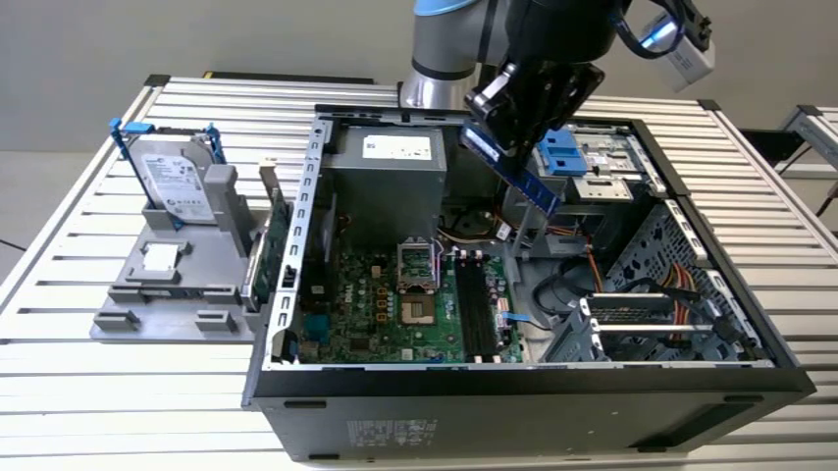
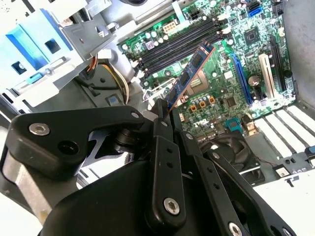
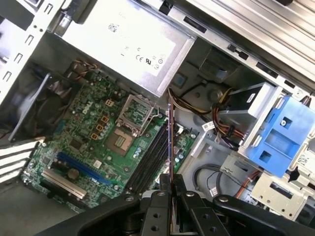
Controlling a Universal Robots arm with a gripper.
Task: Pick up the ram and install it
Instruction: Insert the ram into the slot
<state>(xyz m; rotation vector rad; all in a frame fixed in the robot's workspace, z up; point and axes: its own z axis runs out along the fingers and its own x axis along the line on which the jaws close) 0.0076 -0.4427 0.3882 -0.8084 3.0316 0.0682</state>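
Observation:
The ram [image 1: 528, 180] is a narrow blue circuit stick that hangs tilted above the open computer case [image 1: 524, 378], over the motherboard's right side. My gripper [image 1: 504, 123] is shut on its middle. In the second wrist view the ram [image 2: 193, 72] juts out from between the black fingers [image 2: 162, 125] toward the black memory slots [image 2: 182, 42]. The first wrist view shows the ram [image 3: 171, 132] edge-on, held by my gripper [image 3: 171, 183] above and beside the memory slots [image 3: 150, 156]. The ram is clear of the slots [image 1: 474, 306] and not seated.
A silver hard drive with blue rails [image 1: 177, 177] stands on a grey fixture [image 1: 171, 294] at the exterior view's left, with a green expansion card [image 1: 271, 250] beside it. Inside the case are the power supply [image 1: 387, 162], CPU socket [image 1: 412, 267], blue drive cage [image 1: 563, 152] and cables [image 1: 629, 285].

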